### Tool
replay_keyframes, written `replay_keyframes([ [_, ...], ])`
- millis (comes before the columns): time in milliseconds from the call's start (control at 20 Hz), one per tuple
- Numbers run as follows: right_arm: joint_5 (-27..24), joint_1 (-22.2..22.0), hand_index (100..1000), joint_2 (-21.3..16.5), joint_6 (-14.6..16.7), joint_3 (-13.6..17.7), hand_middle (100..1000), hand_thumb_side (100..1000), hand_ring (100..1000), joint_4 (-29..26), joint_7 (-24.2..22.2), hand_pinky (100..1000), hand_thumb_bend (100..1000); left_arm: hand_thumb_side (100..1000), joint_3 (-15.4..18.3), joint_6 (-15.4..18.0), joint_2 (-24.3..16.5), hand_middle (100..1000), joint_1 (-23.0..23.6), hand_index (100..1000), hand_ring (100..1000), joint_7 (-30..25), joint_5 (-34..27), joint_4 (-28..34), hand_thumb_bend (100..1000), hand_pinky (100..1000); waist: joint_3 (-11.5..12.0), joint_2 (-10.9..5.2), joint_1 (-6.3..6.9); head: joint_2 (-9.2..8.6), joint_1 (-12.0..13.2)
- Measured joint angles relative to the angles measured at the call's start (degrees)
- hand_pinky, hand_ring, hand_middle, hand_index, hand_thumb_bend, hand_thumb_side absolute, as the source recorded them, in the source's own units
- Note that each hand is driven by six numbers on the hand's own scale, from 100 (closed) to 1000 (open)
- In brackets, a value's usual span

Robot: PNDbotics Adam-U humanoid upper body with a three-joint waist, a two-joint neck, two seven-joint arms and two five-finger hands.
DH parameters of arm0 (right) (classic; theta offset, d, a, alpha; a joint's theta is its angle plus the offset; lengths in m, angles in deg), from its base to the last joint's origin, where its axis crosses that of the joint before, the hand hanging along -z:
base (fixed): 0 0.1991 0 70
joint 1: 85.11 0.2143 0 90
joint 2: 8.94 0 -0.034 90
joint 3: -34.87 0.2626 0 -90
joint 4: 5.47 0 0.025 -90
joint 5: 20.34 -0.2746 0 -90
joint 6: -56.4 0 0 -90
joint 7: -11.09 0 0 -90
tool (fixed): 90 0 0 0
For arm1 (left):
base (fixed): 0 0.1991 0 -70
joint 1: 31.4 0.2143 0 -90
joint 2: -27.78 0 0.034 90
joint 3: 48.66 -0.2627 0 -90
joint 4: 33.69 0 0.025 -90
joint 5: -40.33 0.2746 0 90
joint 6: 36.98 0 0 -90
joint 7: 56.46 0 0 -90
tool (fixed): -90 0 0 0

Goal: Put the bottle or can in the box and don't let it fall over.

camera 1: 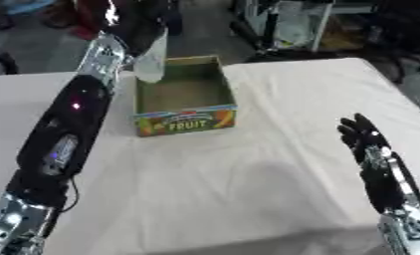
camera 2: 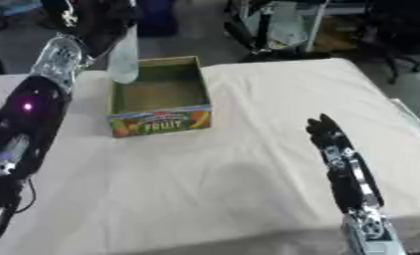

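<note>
An open cardboard box (camera 1: 184, 90) with a fruit picture on its front wall stands on the white table, left of centre. My left hand (camera 1: 137, 26) is curled round the top of a clear plastic bottle (camera 1: 152, 61). The bottle hangs upright over the box's far left corner, its base about level with the rim. My long black left arm runs up the left side of the view. My right hand (camera 1: 360, 133) rests open at the lower right, fingers up, well away from the box.
The white cloth-covered table (camera 1: 274, 149) stretches wide in front of and right of the box. Behind the table's far edge stand a metal rack (camera 1: 287, 25) and other dark clutter on the floor.
</note>
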Motion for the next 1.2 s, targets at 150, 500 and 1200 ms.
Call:
replay_keyframes([
  [150,0.00,0.26,990,0.02,0.02,0.00,898,810,947,0.00,-0.13,1000,100,1000,0.00,-0.57,0.61,185,0.69,1000,100,-1.05,2.81,-2.87,749,188,0.01,0.07,0.03,0.00,-0.23],
  [500,0.00,0.46,989,0.03,0.12,0.25,899,812,947,0.00,0.04,1000,100,1000,-0.20,-2.90,0.05,204,9.52,1000,100,1.46,8.86,-9.44,737,202,1.69,0.37,0.15,0.01,-2.07],
  [1200,0.04,-1.17,989,-0.66,0.24,1.82,900,819,949,0.01,1.59,1000,100,1000,14.51,4.82,-7.46,226,30.78,969,118,-2.71,4.18,5.13,782,259,7.94,0.55,0.04,0.01,-5.60],
])
